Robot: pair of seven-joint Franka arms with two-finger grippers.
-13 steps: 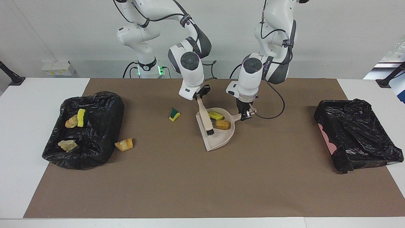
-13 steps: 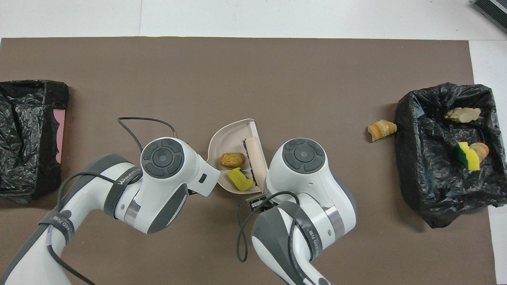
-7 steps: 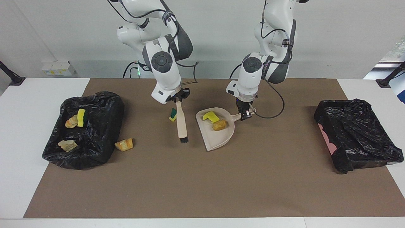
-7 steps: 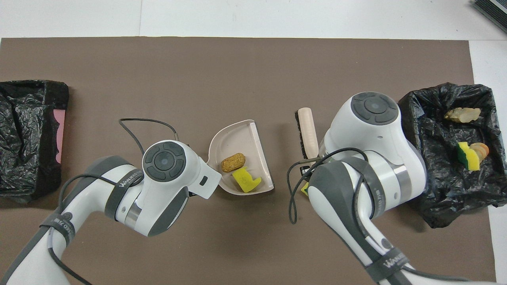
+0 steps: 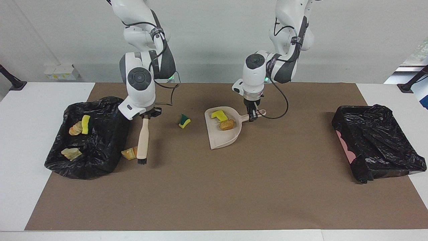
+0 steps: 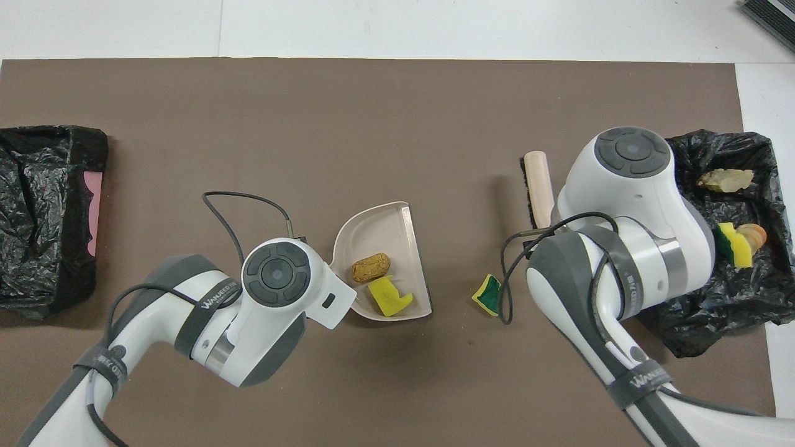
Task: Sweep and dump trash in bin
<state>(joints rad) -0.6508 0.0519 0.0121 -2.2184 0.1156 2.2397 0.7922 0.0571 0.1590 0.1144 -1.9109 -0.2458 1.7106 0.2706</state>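
Note:
My right gripper [image 5: 147, 115] is shut on the handle of a beige brush [image 5: 143, 137] [image 6: 538, 185]. The brush's black bristles [image 5: 142, 161] point down beside a tan-orange scrap [image 5: 128, 153] that lies by the black-lined bin [image 5: 100, 157] [image 6: 714, 310]. Three scraps of trash [image 5: 86, 124] lie in that bin. A green-and-yellow sponge piece [image 5: 184, 121] [image 6: 487, 295] lies on the mat between brush and beige dustpan [image 5: 220, 140] [image 6: 372, 223]. The pan holds a yellow sponge piece [image 5: 219, 114] and a tan chunk [image 5: 227, 125]. My left gripper [image 5: 251, 115] is shut on the pan's handle.
A second black-lined bin [image 5: 378, 147] [image 6: 43, 211] with a pink patch showing stands at the left arm's end of the table. A brown mat [image 5: 214, 194] covers the table's middle. In the overhead view both grippers are hidden under their own arms.
My right arm carried the brush from over the dustpan to the scrap beside the bin at its end. The left gripper drew the dustpan slightly nearer to the robots.

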